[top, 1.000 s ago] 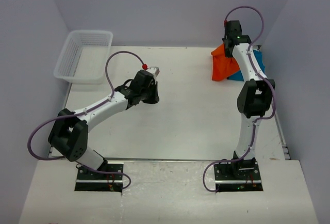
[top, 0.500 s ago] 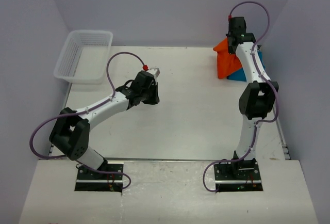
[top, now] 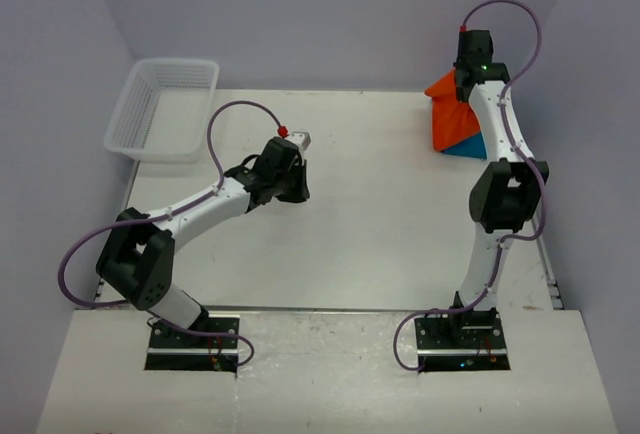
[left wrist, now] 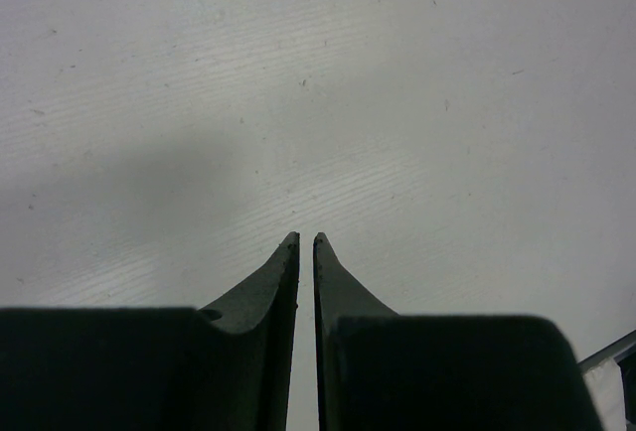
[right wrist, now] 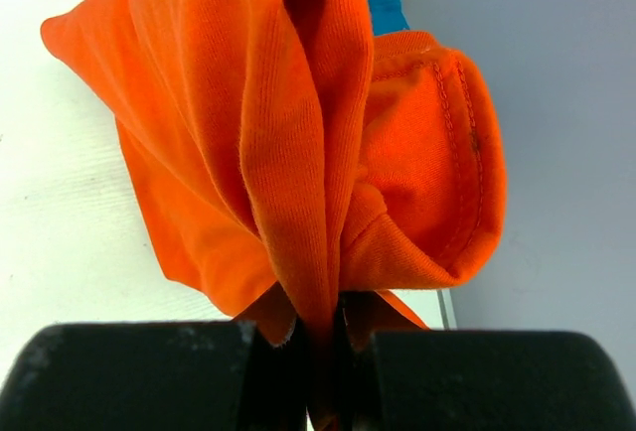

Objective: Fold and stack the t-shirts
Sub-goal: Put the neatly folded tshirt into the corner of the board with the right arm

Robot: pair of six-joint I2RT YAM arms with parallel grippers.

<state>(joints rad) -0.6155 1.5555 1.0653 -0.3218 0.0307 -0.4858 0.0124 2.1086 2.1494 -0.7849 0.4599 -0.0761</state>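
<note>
At far right, the right claw [right wrist: 323, 342] pinches the orange-red t-shirt [right wrist: 248, 103]; the left claw [left wrist: 306, 244] sits clenched, empty.

The orange-red t-shirt [right wrist: 298, 133] hangs bunched above the teal-blue t-shirt [top: 468, 147], which seems folded flat at far right.

The left arm [top: 190, 209] and the right arm [top: 500, 124] are built alike: smooth white link shells joined by bulky black joint housings, each standing on a flat black base plate [top: 195, 344]. A thin purple cable [top: 240, 104] loops out from each wrist and trails down along the links to the base, with a small red cap [top: 282, 130] where it meets the wrist. The left fingers [left wrist: 263, 297] are matte black, tapering to thin curved tips, while the right fingers [right wrist: 149, 371] show only as blunt, dark, rounded blocks.
</note>
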